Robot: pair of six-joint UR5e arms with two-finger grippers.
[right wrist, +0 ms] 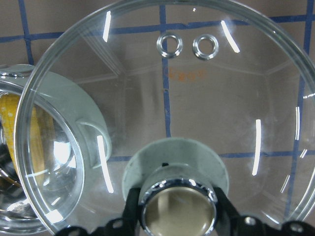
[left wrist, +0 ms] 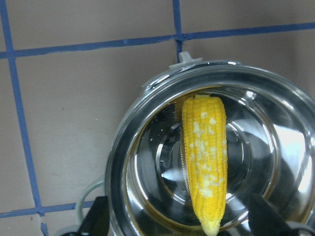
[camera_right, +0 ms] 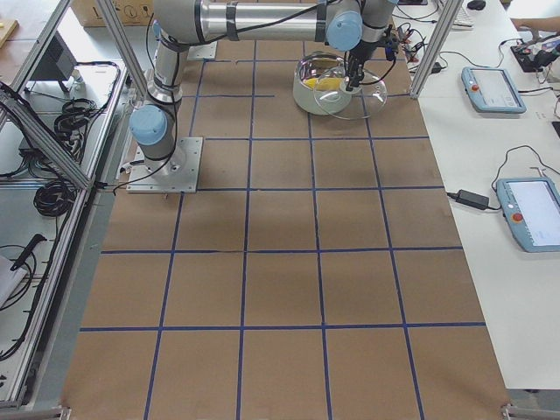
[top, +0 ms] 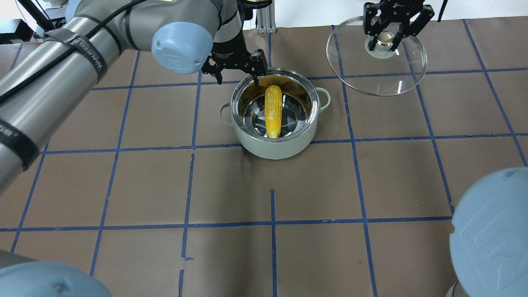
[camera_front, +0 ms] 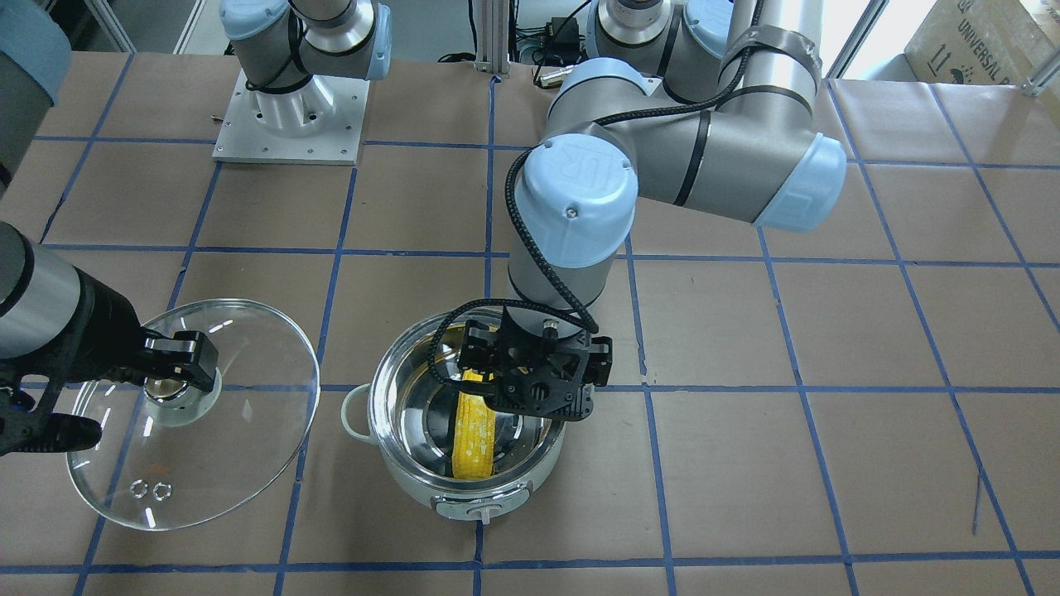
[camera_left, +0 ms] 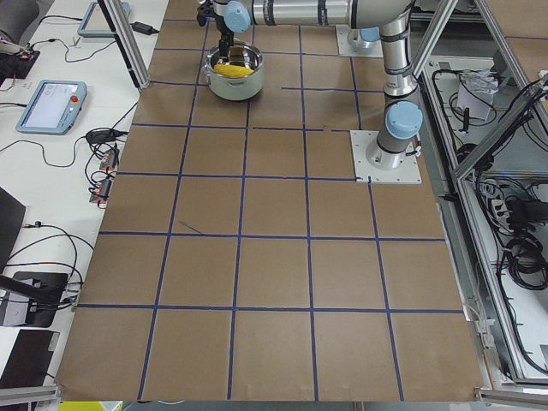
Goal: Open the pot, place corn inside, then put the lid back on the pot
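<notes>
The mint-white pot (top: 272,149) stands uncovered on the table, also in the front view (camera_front: 397,484). The yellow corn (top: 273,111) lies inside it on the steel bottom, as the front view (camera_front: 474,439) and left wrist view (left wrist: 204,157) show. My left gripper (top: 237,76) hovers over the pot's far rim, open, its fingers (left wrist: 101,219) wide apart and clear of the corn. My right gripper (top: 385,37) is shut on the ball knob of the glass lid (top: 379,78). It holds the lid tilted in the air beside the pot (camera_front: 248,397), its steam holes (right wrist: 187,45) showing.
The table is brown paper with a blue tape grid. The right arm's base plate (camera_front: 290,124) is bolted at the robot's side. Tablets lie on the side benches (camera_left: 51,103) (camera_right: 494,87). The left arm's elbow (camera_front: 571,199) hangs over the table behind the pot.
</notes>
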